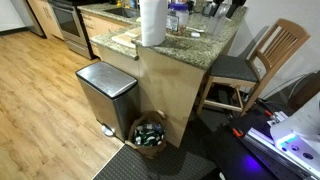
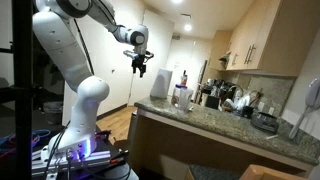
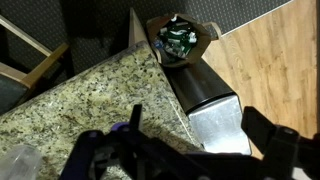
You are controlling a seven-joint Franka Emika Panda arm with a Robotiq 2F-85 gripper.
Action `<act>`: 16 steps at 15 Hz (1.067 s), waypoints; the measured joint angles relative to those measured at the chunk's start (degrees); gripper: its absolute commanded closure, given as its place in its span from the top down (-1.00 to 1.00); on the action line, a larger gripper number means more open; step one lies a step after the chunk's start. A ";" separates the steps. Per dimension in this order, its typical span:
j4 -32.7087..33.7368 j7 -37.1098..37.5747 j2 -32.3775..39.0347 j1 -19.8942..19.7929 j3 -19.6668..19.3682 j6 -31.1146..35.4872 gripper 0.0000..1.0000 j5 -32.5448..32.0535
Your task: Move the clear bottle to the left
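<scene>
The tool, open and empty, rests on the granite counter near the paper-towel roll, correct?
No. The tool, open and empty, hangs in the air above the granite counter near the paper-towel roll, touching nothing; an exterior view shows the gap.

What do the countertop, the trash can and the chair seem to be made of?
The countertop looks like polished granite: speckled beige and dark grains. The trash can seems brushed stainless steel: grey, with soft reflections. The chair appears to be light wood, judging by its tan slatted back; the finish is unclear.
</scene>
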 measured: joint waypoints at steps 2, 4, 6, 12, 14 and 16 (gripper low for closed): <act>0.00 0.00 0.00 0.00 0.00 0.00 1.00 0.00; 0.00 0.07 -0.07 -0.01 0.09 0.00 1.00 -0.74; -0.04 1.36 -0.25 -0.21 0.82 0.61 1.00 -2.58; 5.21 7.03 -5.93 -0.97 1.21 2.19 1.00 -4.40; 5.18 7.05 -6.44 -1.16 1.26 2.06 1.00 -4.83; 5.85 8.10 -5.89 -3.48 0.91 2.67 1.00 -6.55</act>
